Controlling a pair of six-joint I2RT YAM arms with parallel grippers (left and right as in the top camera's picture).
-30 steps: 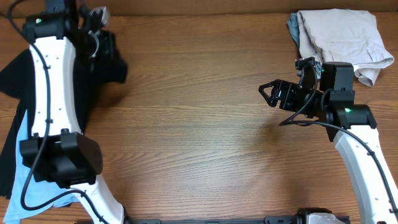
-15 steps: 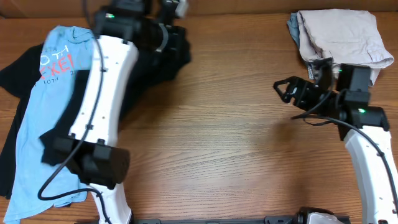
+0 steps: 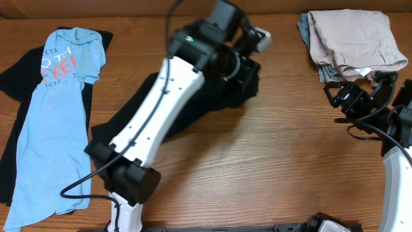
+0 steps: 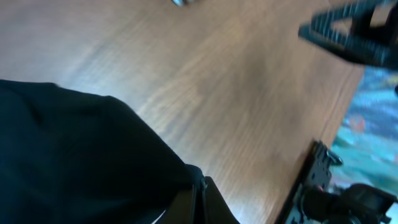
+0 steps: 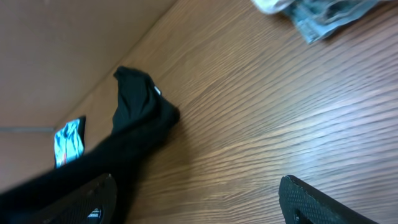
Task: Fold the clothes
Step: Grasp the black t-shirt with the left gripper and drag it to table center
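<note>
Well, starting at your left, a light blue T-shirt with red lettering [image 3: 55,129] lies spread flat on the brown wooden surface [image 3: 270,167], well to the left of the bunched black garment [image 3: 222,96], with more black fabric [image 3: 13,84] showing at the shirt's edges. The left gripper [image 3: 248,61] sits at the black garment's upper right end. Its jaws are clamped on a fold of that cloth, which trails down and left under the white arm. Well to the right of the black garment, your right gripper [image 3: 330,96] hangs over bare wood with its jaws spread wide and holding nothing. Farther right, toward the back, sits a folded beige and grey stack of clothes [image 3: 351,35].
</note>
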